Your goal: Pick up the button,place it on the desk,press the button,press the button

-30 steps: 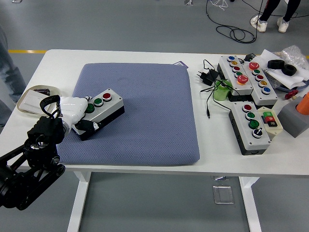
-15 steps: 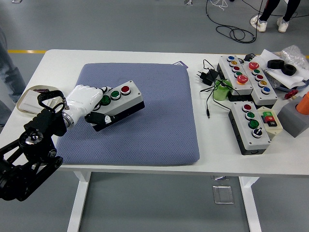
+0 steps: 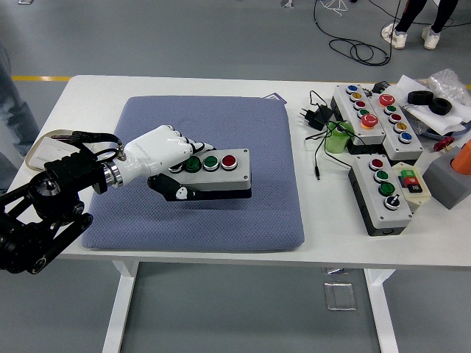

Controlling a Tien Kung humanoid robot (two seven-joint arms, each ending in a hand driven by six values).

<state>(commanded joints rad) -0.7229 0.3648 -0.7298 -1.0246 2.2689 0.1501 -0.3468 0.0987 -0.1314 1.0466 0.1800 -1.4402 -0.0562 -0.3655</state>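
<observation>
Button box on the move
Left hand (image 3: 163,152) clamps the button box (image 3: 213,172), carried toward 3 o'clock over the blue mat (image 3: 243,132); placing's next, I reckon.

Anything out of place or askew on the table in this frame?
Nothing looks damaged or spilled. The left hand grips a button box over the blue mat; its shadow on the mat suggests it is lifted. The right end of the table is cluttered: more button boxes, a loose black adapter with trailing cable.
</observation>
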